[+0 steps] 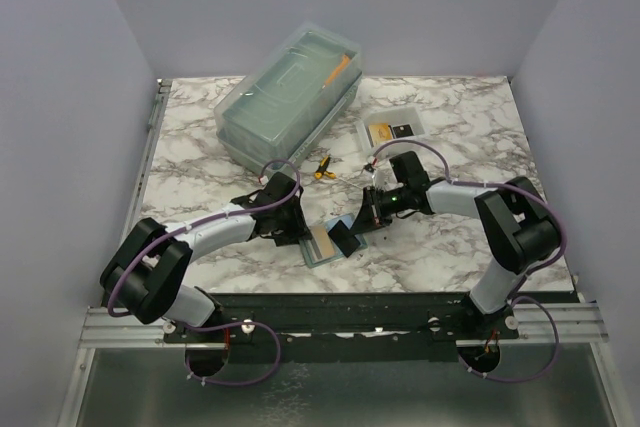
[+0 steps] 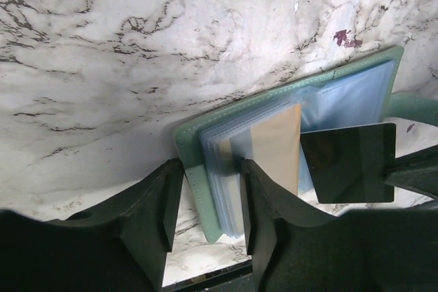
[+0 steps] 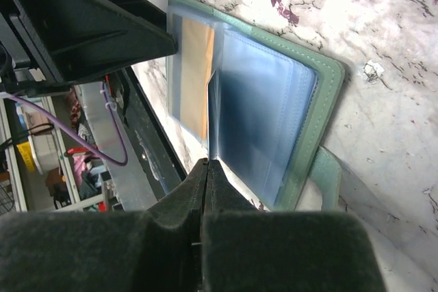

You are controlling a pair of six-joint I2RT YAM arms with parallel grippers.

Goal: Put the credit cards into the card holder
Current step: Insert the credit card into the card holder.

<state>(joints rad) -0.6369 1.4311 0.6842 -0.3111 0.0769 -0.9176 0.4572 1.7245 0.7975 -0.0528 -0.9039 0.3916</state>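
The grey-green card holder [image 1: 318, 247] lies open near the table's front edge. A gold-yellow card [image 2: 274, 147] sits in one of its clear pockets. My left gripper [image 2: 209, 172] is open and straddles the holder's near corner, one finger over the pocket pages. My right gripper [image 3: 207, 167] is shut on a black card [image 2: 349, 162], holding it just above the right panel of the card holder [image 3: 311, 111], its edge at the pockets. In the right wrist view this black card [image 3: 213, 117] shows edge-on.
A small white tray [image 1: 394, 119] holding another gold and another black card stands behind the right arm. A large translucent lidded box [image 1: 290, 97] is at the back. A yellow-handled tool [image 1: 322, 169] lies in front of it. The table's front edge is close to the holder.
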